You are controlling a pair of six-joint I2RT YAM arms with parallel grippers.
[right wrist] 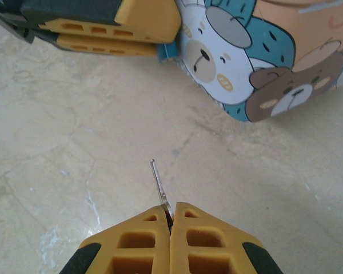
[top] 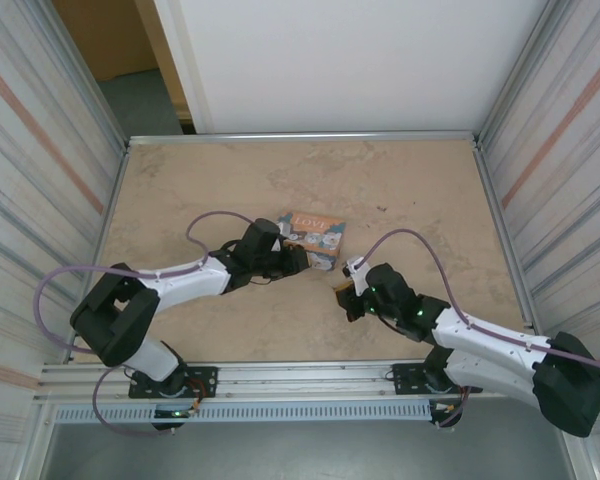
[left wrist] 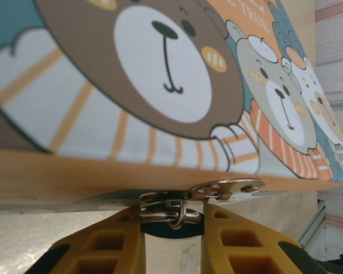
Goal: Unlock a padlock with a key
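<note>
Grey key (right wrist: 158,180) juts ahead of your right claw (right wrist: 170,209), pinched between its pressed-together fingers; your left claw (left wrist: 171,216) clamps the padlock (right wrist: 167,51) at the box's (left wrist: 160,85) edge.

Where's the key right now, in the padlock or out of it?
Out. The key juts from the shut right gripper over bare table, apart from the box.

Orange box (top: 313,238), lid: "LOVE" in pale capitals along its far edge, seen from the top view. In the left wrist view the lid print (left wrist: 160,85) carries a cropped line ending "TRUE"; the letters before it are unreadable.
</note>
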